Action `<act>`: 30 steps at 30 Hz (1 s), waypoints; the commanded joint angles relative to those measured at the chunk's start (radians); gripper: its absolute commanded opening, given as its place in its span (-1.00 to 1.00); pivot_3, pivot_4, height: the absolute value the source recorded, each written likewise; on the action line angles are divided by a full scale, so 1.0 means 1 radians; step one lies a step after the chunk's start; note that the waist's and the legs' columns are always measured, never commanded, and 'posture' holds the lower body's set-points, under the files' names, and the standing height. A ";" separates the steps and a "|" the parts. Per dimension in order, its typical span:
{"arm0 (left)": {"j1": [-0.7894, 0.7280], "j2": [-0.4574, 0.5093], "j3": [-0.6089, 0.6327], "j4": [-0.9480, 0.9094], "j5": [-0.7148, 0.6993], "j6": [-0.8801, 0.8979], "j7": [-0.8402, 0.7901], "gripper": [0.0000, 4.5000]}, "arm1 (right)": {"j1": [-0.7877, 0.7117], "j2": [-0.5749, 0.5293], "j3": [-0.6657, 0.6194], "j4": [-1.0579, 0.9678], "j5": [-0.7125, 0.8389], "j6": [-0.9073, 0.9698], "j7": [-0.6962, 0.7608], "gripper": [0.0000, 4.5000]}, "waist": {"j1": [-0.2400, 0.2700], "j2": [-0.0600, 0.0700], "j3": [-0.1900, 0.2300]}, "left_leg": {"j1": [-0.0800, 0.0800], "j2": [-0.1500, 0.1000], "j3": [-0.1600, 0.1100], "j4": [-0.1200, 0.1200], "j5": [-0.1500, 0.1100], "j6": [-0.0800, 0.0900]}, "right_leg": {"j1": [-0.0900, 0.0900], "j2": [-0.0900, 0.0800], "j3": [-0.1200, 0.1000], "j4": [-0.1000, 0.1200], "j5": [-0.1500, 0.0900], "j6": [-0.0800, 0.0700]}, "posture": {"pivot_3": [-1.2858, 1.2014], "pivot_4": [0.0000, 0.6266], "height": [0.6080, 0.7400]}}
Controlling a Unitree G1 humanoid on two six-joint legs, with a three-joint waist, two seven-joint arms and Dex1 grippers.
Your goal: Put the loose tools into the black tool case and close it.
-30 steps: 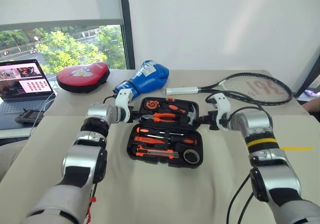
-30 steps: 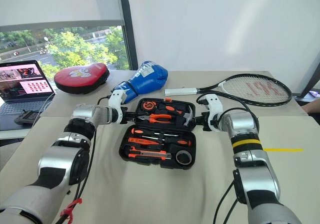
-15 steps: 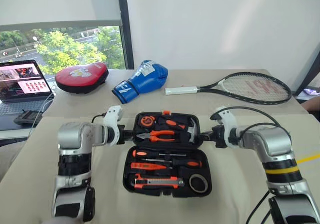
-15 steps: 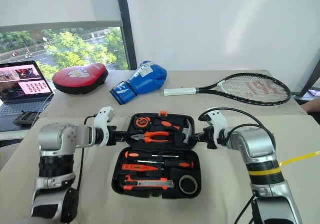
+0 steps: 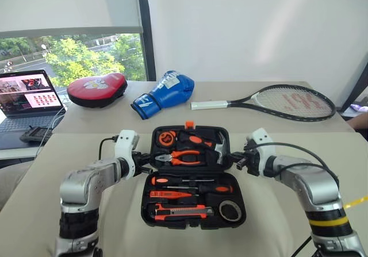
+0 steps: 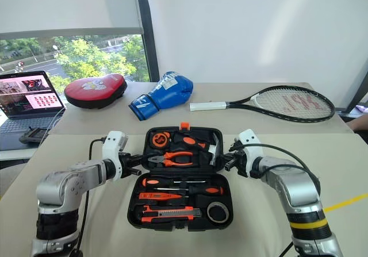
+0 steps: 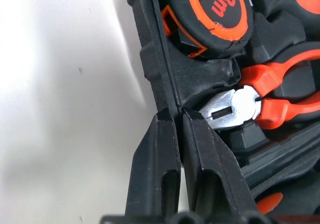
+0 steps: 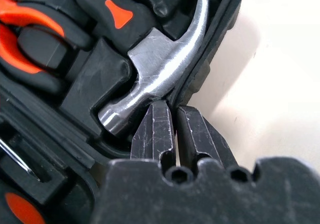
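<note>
The black tool case [image 5: 193,176] lay open in the middle of the bench [image 5: 172,234], with its lid half at twelve o'clock and its tray half at six, and over the last second both arms had drawn back toward the robot's body while the lid had tipped up from lying flat to a slight slant. The left tool [image 7: 179,115] was clenched on the lid's rim at nine o'clock, just beside the pliers [image 7: 270,101] and the tape measure [image 7: 217,11]. The right tool [image 8: 171,112] was clenched on the opposite rim at three o'clock, right by the hammer [image 8: 165,63]. In the tray half the screwdrivers [image 5: 190,183], the utility knife [image 5: 181,213] and the small roll [image 5: 230,211] all sat in their moulded slots, so to my eye nothing loose was left out on the bench. That suggested the packing was finished and the closing had begun: the lid had to swing over toward six o'clock until the orange latch [image 5: 189,125] met the front edge. The boxing glove [image 5: 164,93], the red mitt [image 5: 96,88], the racket [image 5: 276,102] and the laptop [image 5: 26,99] lay well apart at the far side.
</note>
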 commanded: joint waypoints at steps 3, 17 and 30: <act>0.091 0.080 -0.080 -0.073 0.111 -0.539 -0.116 -1.00 | 0.096 -0.048 0.030 -0.166 -0.143 -0.516 0.057 -0.99 | 0.002 0.000 0.000 | -0.005 -0.001 0.001 0.000 0.001 -0.001 | -0.007 0.000 0.000 0.001 0.000 0.000 | 0.03 -0.52 1.00; 0.321 0.223 -0.164 0.172 0.324 -1.248 -0.216 -1.00 | 0.401 -0.149 0.009 -0.149 -0.324 -0.969 0.062 -0.99 | 0.020 0.000 0.000 | -0.005 0.002 0.003 0.002 0.001 0.003 | -0.006 0.000 0.000 0.000 0.001 -0.004 | 0.03 -0.52 1.00; 0.423 0.348 -0.065 0.277 0.151 -1.303 -0.351 -0.39 | 0.626 -0.300 -0.078 -0.212 -0.356 -1.023 0.121 -0.52 | 0.021 0.000 0.000 | 0.010 0.009 0.003 0.002 -0.007 0.011 | 0.010 0.001 -0.002 -0.002 -0.001 -0.005 | 0.03 -0.52 1.00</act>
